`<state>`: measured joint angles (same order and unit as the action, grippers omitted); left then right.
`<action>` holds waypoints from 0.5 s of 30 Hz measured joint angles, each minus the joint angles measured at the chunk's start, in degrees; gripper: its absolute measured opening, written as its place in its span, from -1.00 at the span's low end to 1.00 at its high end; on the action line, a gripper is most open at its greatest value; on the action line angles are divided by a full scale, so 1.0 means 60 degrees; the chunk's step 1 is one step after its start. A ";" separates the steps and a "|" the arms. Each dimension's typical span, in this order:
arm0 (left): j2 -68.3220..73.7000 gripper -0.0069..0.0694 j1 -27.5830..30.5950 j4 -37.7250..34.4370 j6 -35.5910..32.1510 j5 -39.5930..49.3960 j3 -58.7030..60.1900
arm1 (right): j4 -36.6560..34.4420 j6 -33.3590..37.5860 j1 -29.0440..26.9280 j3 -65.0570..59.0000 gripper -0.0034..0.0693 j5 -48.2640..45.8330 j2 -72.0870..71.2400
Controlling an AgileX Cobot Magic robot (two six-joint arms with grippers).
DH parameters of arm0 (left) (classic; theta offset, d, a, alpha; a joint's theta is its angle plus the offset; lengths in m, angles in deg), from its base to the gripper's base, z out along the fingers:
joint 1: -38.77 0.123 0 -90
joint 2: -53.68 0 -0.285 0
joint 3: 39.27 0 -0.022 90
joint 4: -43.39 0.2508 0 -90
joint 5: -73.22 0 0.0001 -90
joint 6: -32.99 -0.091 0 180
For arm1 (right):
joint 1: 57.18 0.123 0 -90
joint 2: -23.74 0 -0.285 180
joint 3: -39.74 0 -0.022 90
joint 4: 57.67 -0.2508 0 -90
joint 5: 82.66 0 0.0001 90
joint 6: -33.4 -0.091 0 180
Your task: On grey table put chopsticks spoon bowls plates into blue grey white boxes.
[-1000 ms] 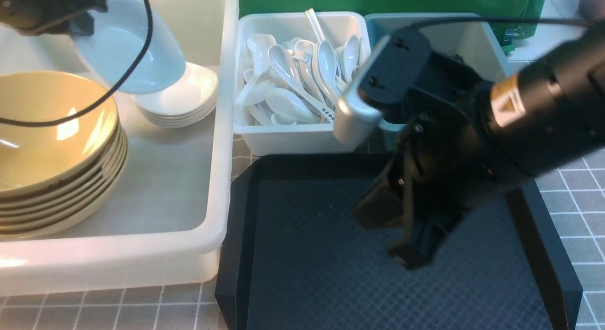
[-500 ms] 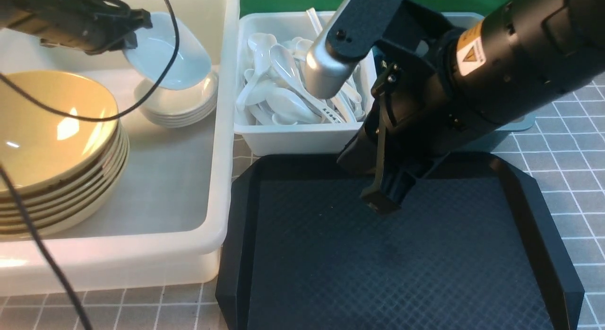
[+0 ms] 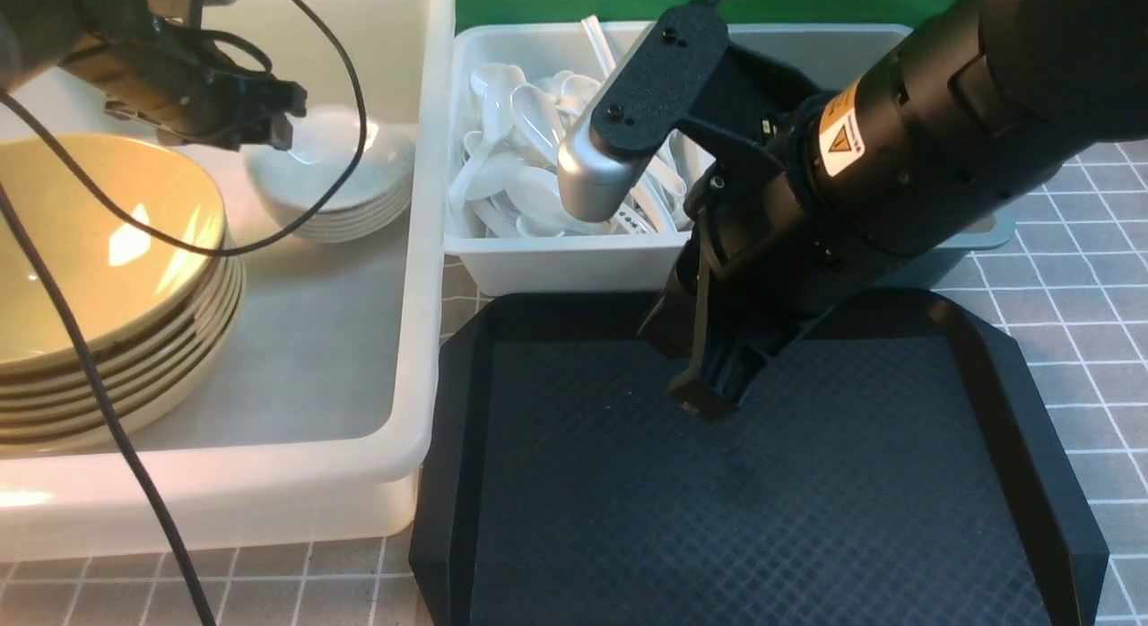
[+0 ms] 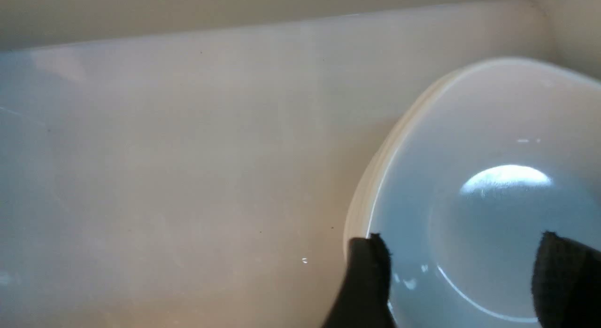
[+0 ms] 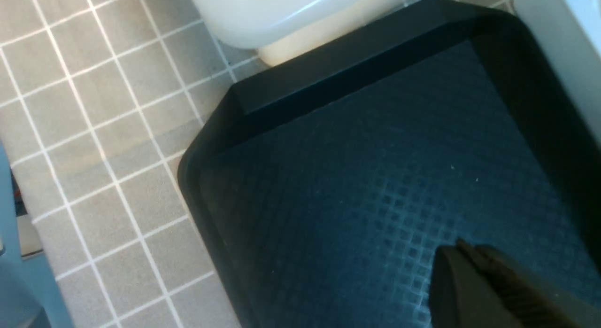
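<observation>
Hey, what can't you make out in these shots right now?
- Blue box: its inside, in the front view, is blocked by the right arm.
- Bowls: the stack's top is partly covered by the left arm in the front view, and the left wrist view's edge cuts off the top bowl.
- Plates: cut off by the front view's left edge.
- Chopsticks: none show in any view.

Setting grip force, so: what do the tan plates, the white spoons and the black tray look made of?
Tan plates: likely glazed ceramic or melamine, glossy, with sharp light reflections. White spoons: glossy ceramic or plastic, smooth highlights; cannot tell which. Black tray: probably moulded plastic, matte, diamond-textured floor.
</observation>
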<state>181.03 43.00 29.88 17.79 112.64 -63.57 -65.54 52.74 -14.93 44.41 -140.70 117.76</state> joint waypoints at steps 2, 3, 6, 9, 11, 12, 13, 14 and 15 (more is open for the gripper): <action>-0.0036 0.49 0.0000 0.0079 -0.0020 0.0024 0.0000 | 0.0000 -0.0008 0.0000 0.0000 -0.78 -0.0135 0.0000; -0.0093 0.57 -0.0009 0.0121 -0.0041 0.0058 -0.0011 | 0.0000 -0.0008 0.0000 0.0000 -0.78 -0.0243 0.0000; -0.0508 0.79 -0.0017 0.0249 -0.0007 0.0447 -0.0292 | 0.0010 -0.0018 0.0000 0.0026 -0.78 -0.0590 0.0000; -0.1123 0.77 -0.0051 0.0350 0.0200 0.1070 -0.0697 | 0.0010 -0.0098 0.0000 0.0067 -0.78 -0.0668 -0.0097; -0.1816 0.61 -0.0169 0.0596 0.0294 0.1646 -0.0955 | 0.0023 -0.0235 0.0000 0.0079 -0.78 -0.0658 -0.0355; -0.2134 0.52 -0.0238 0.0696 0.0325 0.1803 -0.0979 | 0.0023 -0.0250 0.0000 0.0079 -0.78 -0.0658 -0.0449; -0.2691 0.34 -0.0369 0.0950 0.0335 0.2248 -0.1025 | 0.0023 -0.0259 0.0000 0.0079 -0.78 -0.0658 -0.0724; -0.2766 0.31 -0.0407 0.1022 0.0351 0.2387 -0.1037 | 0.0023 -0.0272 0.0000 0.0079 -0.78 -0.0658 -0.0761; -0.3357 0.10 -0.0531 0.1281 0.0391 0.2901 -0.1056 | 0.0023 -0.0281 0.0000 0.0079 -0.78 -0.0658 -0.0976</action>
<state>160.89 39.81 37.56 20.14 130.05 -69.90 -65.41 51.06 -14.93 44.89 -144.65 111.91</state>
